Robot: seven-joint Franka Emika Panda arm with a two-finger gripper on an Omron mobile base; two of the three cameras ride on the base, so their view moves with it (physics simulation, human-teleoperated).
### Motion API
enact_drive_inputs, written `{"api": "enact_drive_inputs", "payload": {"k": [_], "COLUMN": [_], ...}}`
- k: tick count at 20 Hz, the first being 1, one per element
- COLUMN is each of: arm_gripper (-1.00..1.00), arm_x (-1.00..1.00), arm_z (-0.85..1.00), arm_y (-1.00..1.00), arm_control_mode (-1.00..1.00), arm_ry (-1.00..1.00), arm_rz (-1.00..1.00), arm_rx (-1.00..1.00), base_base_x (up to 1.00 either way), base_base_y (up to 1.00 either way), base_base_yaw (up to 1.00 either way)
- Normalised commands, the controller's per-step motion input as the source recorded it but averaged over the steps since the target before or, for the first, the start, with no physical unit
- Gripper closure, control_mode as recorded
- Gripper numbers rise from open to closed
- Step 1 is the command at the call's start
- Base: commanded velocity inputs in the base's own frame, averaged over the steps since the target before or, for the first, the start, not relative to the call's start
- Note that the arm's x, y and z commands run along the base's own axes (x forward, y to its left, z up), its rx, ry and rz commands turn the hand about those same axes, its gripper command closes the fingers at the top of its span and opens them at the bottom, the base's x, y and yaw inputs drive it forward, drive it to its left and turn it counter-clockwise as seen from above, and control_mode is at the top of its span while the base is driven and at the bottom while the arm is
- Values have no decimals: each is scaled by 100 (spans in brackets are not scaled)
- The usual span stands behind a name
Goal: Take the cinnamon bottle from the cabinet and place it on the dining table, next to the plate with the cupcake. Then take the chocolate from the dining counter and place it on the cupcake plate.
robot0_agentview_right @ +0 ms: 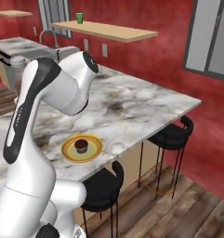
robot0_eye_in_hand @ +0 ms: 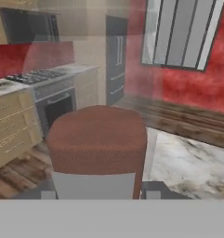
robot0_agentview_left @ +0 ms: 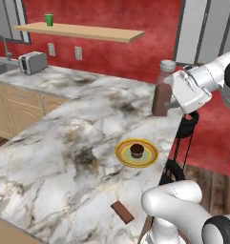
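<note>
Okay, your tool [robot0_agentview_left: 170, 104] holds the slim clear cinnamon bottle of reddish-brown powder [robot0_agentview_left: 160, 97] upright over the white marble surface [robot0_agentview_left: 64, 143], beyond the round yellow plate [robot0_agentview_left: 136, 153] with the dark cupcake [robot0_agentview_left: 137, 150]. Lower it straight, base flat, beside the plate rim, then release.

A home kitchen (rendered): toaster [robot0_agentview_left: 32, 62], stove [robot0_eye_in_hand: 36, 76], marble island [robot0_agentview_left: 64, 157].

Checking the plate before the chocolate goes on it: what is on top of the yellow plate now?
One small dark cupcake sits at the centre of the plate; the yellow ring around it is bare. The patch under the cupcake is hidden. The chocolate lies on the marble.
</note>
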Motion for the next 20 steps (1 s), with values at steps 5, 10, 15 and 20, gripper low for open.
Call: {"api": "enact_drive_inputs", "payload": {"k": [5,10,15,20], "arm_gripper": [100,100,100,100], "arm_x": [0,0,0,0], "arm_z": [0,0,0,0], "arm_y": [0,0,0,0], "arm_control_mode": [100,100,100,100], "arm_ry": [0,0,0,0], "arm_rz": [0,0,0,0], "arm_rx": [0,0,0,0], "base_base_x": [24,13,7,26], "base_base_y": [-42,-56,-59,-67], "base_base_yaw": [35,25,23,6]}}
